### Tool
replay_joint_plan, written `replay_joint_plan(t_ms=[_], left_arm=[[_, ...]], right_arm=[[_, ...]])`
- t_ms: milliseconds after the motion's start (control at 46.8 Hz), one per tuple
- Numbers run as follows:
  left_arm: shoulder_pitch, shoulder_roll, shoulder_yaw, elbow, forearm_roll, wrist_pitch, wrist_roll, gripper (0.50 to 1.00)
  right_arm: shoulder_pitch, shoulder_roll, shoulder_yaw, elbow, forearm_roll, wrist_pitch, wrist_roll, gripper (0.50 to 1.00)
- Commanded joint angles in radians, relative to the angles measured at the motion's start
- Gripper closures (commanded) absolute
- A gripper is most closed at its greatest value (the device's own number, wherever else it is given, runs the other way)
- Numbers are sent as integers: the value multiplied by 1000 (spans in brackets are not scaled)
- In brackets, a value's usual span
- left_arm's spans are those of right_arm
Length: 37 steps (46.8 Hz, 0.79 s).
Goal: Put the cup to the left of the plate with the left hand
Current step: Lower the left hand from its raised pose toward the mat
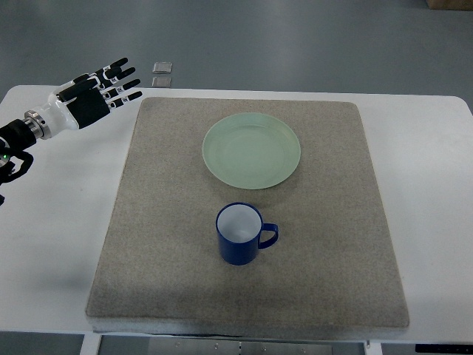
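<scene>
From the top view, the left hand hangs over the bare table near its far left corner, just off the mat's left edge. Its fingers are spread and fairly straight, pointing toward the picture's right and slightly away from the robot; it holds nothing. The forearm enters from the left edge. The right hand does not show at all.

The cup stands upright on the mat, mouth up, near the mat's middle and toward the robot's side — just on the near side of the plate and apart from it, not touching. The plate lies flat on the far half of the mat.

The relation that matters: the cup lies well apart from the left hand, off to the hand's right and much nearer the robot. So the hand would have to travel diagonally, right and back, across the mat's left half. That path looks clear of the plate.

The cup's long axis is vertical. Its handle sticks out toward the picture's right — the side away from the left hand. The bare blue wall therefore faces the hand's approach, which probably suits a grasp around the body better than one by the handle.

The goal spot, the mat left of the plate, sits between hand and plate.
</scene>
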State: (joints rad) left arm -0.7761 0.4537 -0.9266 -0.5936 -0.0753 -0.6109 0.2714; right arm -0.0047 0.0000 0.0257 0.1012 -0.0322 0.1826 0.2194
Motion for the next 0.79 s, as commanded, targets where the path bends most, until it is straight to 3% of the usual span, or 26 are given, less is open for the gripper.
replay_joint_plan(t_ms=[0,556,684,770], left_arm=[[0,0,-1,0,0,0,0,501],[-15,16,31,38,11,0,-18,501],[-17,37,61,12,95,0,-89,501],[-5,92,63,-51,202,0,-188,501]], right_arm=[[-1,0,0,0,0,0,0,568],[0,0,0,0,0,0,0,568],[0,0,0,0,0,0,0,568],[0,0,0,0,0,0,0,568]])
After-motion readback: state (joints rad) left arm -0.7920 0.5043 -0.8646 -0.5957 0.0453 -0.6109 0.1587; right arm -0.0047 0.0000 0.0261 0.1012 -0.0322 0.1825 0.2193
